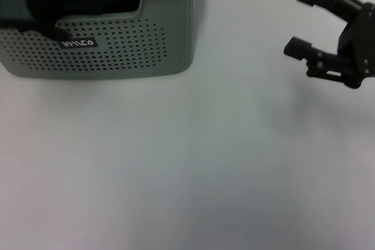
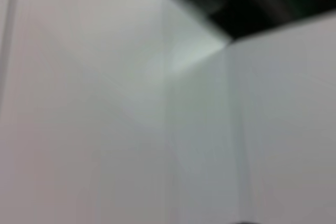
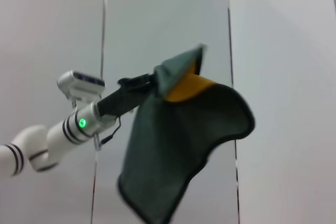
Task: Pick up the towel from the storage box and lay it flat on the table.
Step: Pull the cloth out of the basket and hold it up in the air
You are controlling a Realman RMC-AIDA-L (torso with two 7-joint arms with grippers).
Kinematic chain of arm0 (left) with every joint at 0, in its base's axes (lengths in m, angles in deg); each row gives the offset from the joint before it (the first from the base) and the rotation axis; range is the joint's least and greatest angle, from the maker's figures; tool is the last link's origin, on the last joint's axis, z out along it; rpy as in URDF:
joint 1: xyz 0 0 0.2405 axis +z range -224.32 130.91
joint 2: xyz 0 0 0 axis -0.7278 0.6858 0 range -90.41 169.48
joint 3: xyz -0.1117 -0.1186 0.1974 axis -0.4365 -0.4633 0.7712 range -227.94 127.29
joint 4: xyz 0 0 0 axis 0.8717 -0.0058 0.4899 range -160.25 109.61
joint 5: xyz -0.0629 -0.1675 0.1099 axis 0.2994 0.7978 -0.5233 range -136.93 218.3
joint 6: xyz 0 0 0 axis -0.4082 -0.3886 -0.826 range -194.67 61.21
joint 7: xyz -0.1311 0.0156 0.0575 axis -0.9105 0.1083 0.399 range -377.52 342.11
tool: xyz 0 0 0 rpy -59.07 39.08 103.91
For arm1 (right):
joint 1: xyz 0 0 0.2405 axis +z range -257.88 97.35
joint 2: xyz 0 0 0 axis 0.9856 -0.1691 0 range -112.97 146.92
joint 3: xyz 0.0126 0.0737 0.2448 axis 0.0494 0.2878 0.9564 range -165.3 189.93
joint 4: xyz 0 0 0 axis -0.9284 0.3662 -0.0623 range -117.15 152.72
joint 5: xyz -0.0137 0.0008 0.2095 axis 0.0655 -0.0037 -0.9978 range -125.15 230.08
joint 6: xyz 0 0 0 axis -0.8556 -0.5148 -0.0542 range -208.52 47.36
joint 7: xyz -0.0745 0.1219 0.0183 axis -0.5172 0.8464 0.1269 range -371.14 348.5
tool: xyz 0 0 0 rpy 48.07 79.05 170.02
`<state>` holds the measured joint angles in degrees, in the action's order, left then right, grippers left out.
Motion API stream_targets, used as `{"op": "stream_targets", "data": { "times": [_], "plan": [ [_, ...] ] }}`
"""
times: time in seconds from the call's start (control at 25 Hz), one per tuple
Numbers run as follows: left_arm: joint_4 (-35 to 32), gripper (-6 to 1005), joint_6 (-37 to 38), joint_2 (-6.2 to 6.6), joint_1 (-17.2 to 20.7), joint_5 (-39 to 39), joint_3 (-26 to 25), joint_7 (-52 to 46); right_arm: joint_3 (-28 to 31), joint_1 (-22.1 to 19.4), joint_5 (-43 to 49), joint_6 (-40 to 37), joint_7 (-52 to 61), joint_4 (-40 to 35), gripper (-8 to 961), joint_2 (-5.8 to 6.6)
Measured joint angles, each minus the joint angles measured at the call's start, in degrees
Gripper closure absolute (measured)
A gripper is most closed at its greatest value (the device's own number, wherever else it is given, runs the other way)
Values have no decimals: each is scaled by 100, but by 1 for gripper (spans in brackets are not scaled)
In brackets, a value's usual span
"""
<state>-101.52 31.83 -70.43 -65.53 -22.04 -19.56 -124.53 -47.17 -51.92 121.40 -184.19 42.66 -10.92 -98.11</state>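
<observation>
The table (image 1: 193, 168) is plain, smooth and white, and it fills most of the head view. One thing sits right on it: the storage box (image 1: 117, 51), a pale grey-green basket with rows of small round holes, a scooped dip in its rim and a small black label with white letters, standing at the far left side of the table. The rest of the white top looks bare from the box across to the right edge and down to the near edge, with only soft grey shadows on it.
</observation>
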Motion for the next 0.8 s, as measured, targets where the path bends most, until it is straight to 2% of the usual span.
{"op": "stream_targets", "data": {
  "times": [0.16, 0.28, 0.4, 0.48, 0.6, 0.68, 0.8],
  "plan": [
    [1501, 954, 1335, 510, -228, 543, 15, 3, 67, 41, -20, -274, 187, -449, 111, -26],
    [1998, 954, 1776, 684, -263, 482, 240, 117, 15, 296, 39, -516, 890, -683, 112, 56],
    [1861, 953, 1801, 684, -170, 312, 792, 428, -12, 755, 239, -736, 1638, -606, 113, 248],
    [1726, 953, 1801, 637, -133, 278, 1058, 532, -12, 1061, 315, -863, 1878, -432, 113, 316],
    [1680, 953, 1799, 552, -150, 273, 1176, 597, -63, 1365, 337, -920, 2029, -295, 127, 314],
    [1679, 953, 1793, 475, -206, 259, 1182, 638, -164, 1513, 370, -860, 2089, -288, 153, 281],
    [1668, 953, 1791, 428, -297, 153, 1188, 646, -274, 1713, 514, -577, 2108, -288, 193, 197]
  ]
}}
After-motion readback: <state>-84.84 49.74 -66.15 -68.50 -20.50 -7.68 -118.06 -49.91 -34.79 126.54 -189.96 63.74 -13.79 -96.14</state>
